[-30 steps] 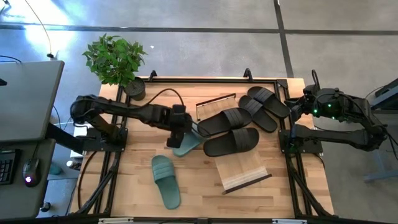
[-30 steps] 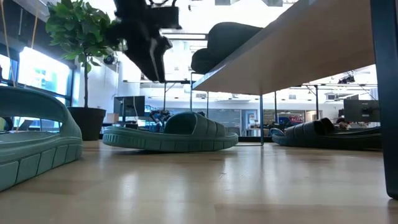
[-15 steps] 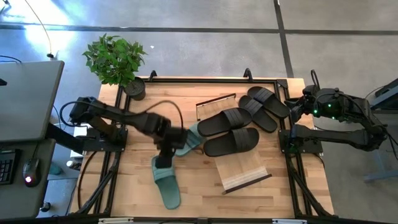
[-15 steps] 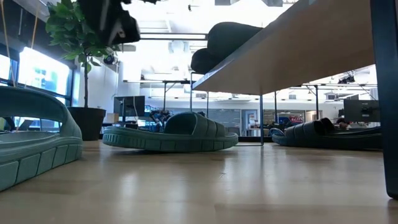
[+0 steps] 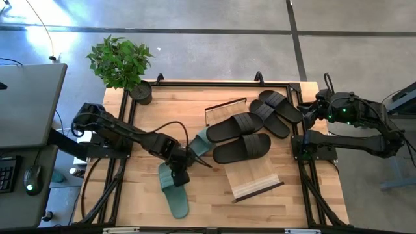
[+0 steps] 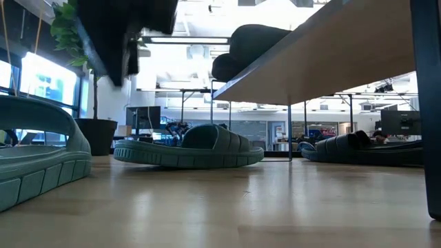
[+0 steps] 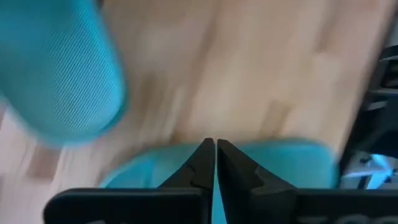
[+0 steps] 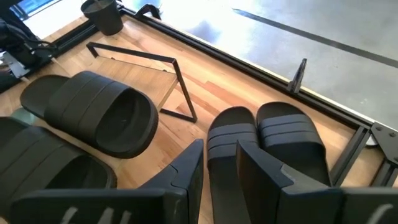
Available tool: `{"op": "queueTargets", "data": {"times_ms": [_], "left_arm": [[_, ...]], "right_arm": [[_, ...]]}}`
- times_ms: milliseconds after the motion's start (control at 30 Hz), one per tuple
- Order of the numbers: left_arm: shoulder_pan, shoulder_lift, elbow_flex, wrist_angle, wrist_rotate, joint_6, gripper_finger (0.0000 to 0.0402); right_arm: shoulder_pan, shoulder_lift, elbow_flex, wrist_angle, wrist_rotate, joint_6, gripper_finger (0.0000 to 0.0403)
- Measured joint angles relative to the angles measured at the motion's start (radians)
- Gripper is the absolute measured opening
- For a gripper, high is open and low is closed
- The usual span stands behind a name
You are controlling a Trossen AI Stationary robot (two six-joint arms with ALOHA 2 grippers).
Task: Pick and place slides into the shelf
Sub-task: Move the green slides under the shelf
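Sage-green slides (image 5: 173,188) with fine woven texture; black slides (image 5: 242,148), ribbed straps; light-wood shelf (image 5: 253,177) plank; pale wood-grain tabletop (image 5: 214,208); green-leaved plant (image 5: 119,60).

The high view looks straight down on the whole table (image 5: 149,110). The low view sits at table-top height, level, close beside a green slide (image 6: 187,153) that the high view also shows. The left wrist view hangs very near the wood; the right wrist view faces the black slides (image 8: 93,121) from farther off.
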Motion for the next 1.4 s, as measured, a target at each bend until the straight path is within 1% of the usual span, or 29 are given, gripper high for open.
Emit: {"op": "queueTargets", "data": {"times_ms": [133, 267, 433, 633, 733, 900, 1100, 1233, 1400], "left_arm": [[0.000, 0.026, -0.052, 0.004, -0.007, -0.018, 0.0011], [0.012, 0.047, -0.081, 0.009, -0.071, -0.033, 0.0002], [0.036, 0.068, -0.083, 0.018, -0.129, -0.032, 0.0009], [0.077, 0.088, -0.081, 0.039, -0.122, 0.017, 0.0001], [0.094, 0.092, -0.083, 0.017, -0.121, 0.041, 0.0003], [0.100, 0.103, -0.083, 0.007, -0.124, 0.071, 0.0001], [0.124, 0.110, -0.082, 0.012, -0.161, 0.083, 0.0001], [0.146, 0.110, -0.082, 0.011, -0.210, 0.104, 0.0002], [0.181, 0.110, -0.082, 0.011, -0.219, 0.133, 0.0001]], "right_arm": [[0.000, 0.000, 0.000, 0.000, -0.031, 0.000, 0.0087], [0.000, 0.000, 0.000, 0.000, -0.046, 0.001, 0.0087], [0.000, 0.000, 0.000, 0.000, -0.046, 0.003, 0.0087], [0.000, 0.000, 0.000, 0.000, -0.057, 0.003, 0.0087], [0.000, 0.000, 0.000, 0.000, -0.075, 0.004, 0.0087], [0.000, 0.000, 0.000, 0.000, -0.075, 0.010, 0.0087], [0.000, 0.000, 0.000, 0.000, -0.075, 0.009, 0.0087], [0.000, 0.000, 0.000, 0.000, -0.075, 0.009, 0.0087], [0.000, 0.000, 0.000, 0.000, -0.075, 0.011, 0.0087]]}}
